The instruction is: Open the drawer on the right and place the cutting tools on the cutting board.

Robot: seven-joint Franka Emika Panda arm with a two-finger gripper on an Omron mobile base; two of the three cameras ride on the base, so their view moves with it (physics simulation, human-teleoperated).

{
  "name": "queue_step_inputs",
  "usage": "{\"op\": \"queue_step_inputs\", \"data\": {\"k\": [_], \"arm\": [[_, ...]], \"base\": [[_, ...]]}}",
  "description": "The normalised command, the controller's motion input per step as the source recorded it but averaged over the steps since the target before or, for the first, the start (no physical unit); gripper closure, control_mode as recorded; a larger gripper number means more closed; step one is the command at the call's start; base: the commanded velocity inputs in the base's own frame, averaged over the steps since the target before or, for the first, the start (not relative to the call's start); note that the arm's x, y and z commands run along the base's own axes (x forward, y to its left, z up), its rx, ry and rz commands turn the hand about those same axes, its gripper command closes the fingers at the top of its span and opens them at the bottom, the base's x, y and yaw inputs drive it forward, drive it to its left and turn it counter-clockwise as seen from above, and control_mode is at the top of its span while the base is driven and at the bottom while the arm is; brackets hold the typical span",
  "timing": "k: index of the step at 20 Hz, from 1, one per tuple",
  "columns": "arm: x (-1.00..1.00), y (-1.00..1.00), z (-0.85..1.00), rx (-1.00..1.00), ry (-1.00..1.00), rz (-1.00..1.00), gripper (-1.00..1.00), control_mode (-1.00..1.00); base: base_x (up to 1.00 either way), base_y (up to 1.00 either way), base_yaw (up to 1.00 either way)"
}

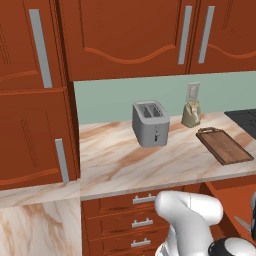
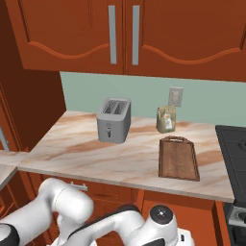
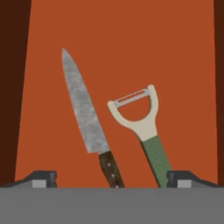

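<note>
Reddish-brown wooden drawer point(image 3: 118, 39) fills our view from the hand camera, its flat floor running between darker side walls. On that floor lie the 2 cutting tools, just beside each other and not touching. We see a slim knife with a mottled grey blade and a dark brown riveted handle point(image 3: 85, 116), its tip pointing toward 11 o'clock and its handle running down toward 6 o'clock. At 3 o'clock from the knife lies a small peeler with a green textured handle and a whitish looped head point(image 3: 140, 120), its head toward 12 o'clock and its handle angled down toward 5 o'clock. Our two-finger gripper point(image 3: 112, 178) hangs above both tools with its dark fingertips point(image 3: 41, 178) set wide apart at the bottom of that view, 1 on the outer side of each tool, touching neither and holding nothing.

From the left base camera, the dark brown rectangular wooden cutting board with a raised rim and a small handle loop point(image 1: 224, 145) lies flat on the marbled countertop point(image 1: 115, 165), its loop toward the wall. A grey 2-slot toaster point(image 1: 150, 123) stands at 9 o'clock from the board, well apart. A small tan paper bag point(image 1: 190, 114) stands against the pale green wall at 11 o'clock from the board, near its loop end. We see the black stovetop point(image 2: 233, 144) at 3 o'clock from the board.
</note>
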Motion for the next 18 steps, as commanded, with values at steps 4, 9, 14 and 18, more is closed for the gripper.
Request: {"op": "queue_step_inputs", "data": {"k": [4, 9, 14, 18], "arm": [[0.01, 0.0, -0.02, 0.0, 0.03, 0.0, -1.0, -1.0], [0.0, -0.25, -0.16, 0.0, 0.02, 0.0, -1.0, -1.0], [0.0, -0.33, -0.29, 0.0, 0.0, 0.0, -1.0, -1.0], [0.03, -0.15, -0.22, 0.0, 0.0, 0.0, -1.0, -1.0]], "base": [[0.0, 0.0, 0.0], [0.0, 0.0, 0.0], [0.0, 0.0, 0.0], [0.0, 0.0, 0.0]]}}
